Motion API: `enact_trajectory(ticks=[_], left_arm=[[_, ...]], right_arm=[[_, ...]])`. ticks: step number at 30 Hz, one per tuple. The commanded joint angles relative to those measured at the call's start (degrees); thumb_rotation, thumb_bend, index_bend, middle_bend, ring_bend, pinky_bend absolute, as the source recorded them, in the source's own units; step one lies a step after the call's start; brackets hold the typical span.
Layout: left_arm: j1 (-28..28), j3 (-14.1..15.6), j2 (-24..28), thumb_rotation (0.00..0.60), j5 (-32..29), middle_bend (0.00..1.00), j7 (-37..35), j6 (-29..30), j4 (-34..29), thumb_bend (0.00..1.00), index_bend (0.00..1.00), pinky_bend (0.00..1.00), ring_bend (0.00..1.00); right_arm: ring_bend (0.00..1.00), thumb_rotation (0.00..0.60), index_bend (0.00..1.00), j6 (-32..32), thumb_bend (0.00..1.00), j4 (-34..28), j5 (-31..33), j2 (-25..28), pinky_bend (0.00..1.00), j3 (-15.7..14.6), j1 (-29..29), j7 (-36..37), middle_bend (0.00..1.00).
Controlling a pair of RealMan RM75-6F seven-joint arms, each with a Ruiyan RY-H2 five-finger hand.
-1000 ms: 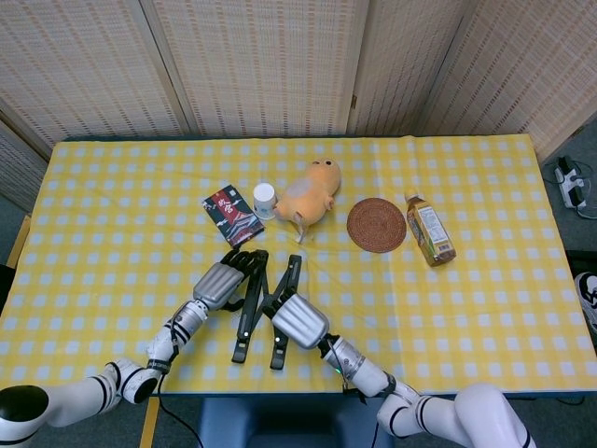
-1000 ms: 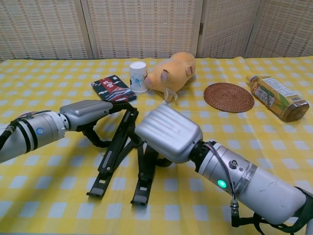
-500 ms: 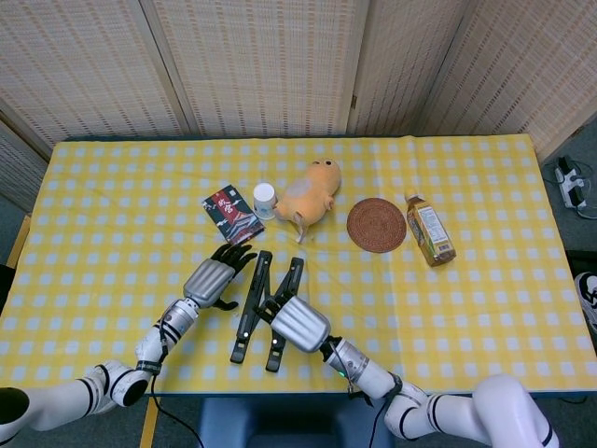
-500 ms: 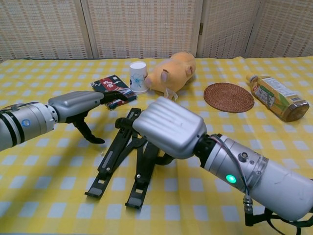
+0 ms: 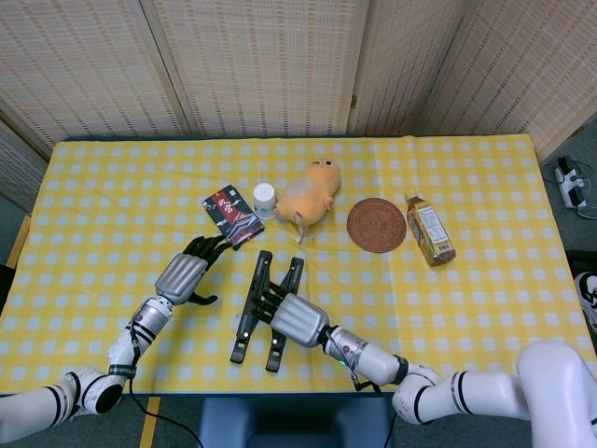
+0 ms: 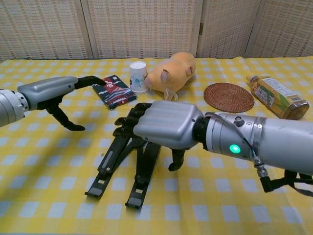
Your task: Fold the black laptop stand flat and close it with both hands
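Tablecloth (image 5: 485, 280) in yellow check covers the whole work surface, and the black laptop stand (image 5: 252, 313) lies near its front edge, between the two arms. The stand's two long legs now run almost side by side, only a narrow gap showing at their near ends; a second ago they splayed about as much, so the fold looks no closer to finished.

Right hand (image 6: 164, 125) lies over the far end of the stand, fingers opened out over the hinge end of the legs. From these views one cannot tell whether it truly grips the legs or only presses on them.

Left hand (image 6: 49, 90) has pulled away. A second ago it touched the stand's left leg; now it hovers well apart to the left, fingers spread and holding nothing, fingertips pointing toward the red-and-black packet (image 5: 230, 214). That suggests its share of the squeeze is done, or that it is resetting for another push.

Behind the stand sit a plush toy (image 5: 308, 194), a woven coaster (image 5: 376, 225), a tea bottle (image 5: 429, 230) lying on its side, and a small white cup (image 5: 264, 199), none of them disturbed.
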Motion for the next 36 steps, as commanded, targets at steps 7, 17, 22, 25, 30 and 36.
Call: enact_trajectory(ticks=[7,17,22,25,30,36], left_arm=[[0.8,-0.4,0.7,0.6,-1.0,0.0,-2.1,-0.1,0.7,0.21,0.06,0.0,0.0],[1.3,-0.3,0.7,0.6,-1.1,0.0,-4.1,-0.3,2.3,0.21,0.06,0.0,0.0],[1.7,-0.1,0.8,0.6,-1.0,0.0,-4.9,-0.2,2.7,0.21,0.06,0.0,0.0],[1.8,-0.1,0.8,0.6,-0.9,0.0,-5.3,-0.2,3.1,0.21,0.06,0.0,0.0],[2.1,0.0,0.7,0.6,-0.7,0.0,-5.7,-0.1,3.4,0.21,0.06,0.0,0.0],[2.3,0.0,0.6,0.6,-0.6,0.0,-6.1,-0.1,3.7,0.21,0.06,0.0,0.0]], right_arm=[[0.0,0.6,0.0,-8.3,0.14,1.4,11.7,0.8,0.0,1.1,10.3,-4.9,0.0],[0.0,0.6,0.0,-8.3,0.14,5.1,20.1,-2.2,0.0,-2.7,18.6,-7.8,0.0],[0.0,0.6,0.0,-7.4,0.14,6.0,22.5,-3.3,0.0,-4.7,21.2,-8.5,0.0],[0.0,0.6,0.0,-6.5,0.14,6.2,23.6,-3.7,0.0,-5.7,22.3,-8.3,0.0],[0.0,0.6,0.0,-5.4,0.14,6.6,25.2,-4.0,0.0,-7.2,23.8,-8.1,0.0],[0.0,0.6,0.0,-4.6,0.14,7.2,26.1,-4.7,0.0,-8.6,25.1,-7.3,0.06]])
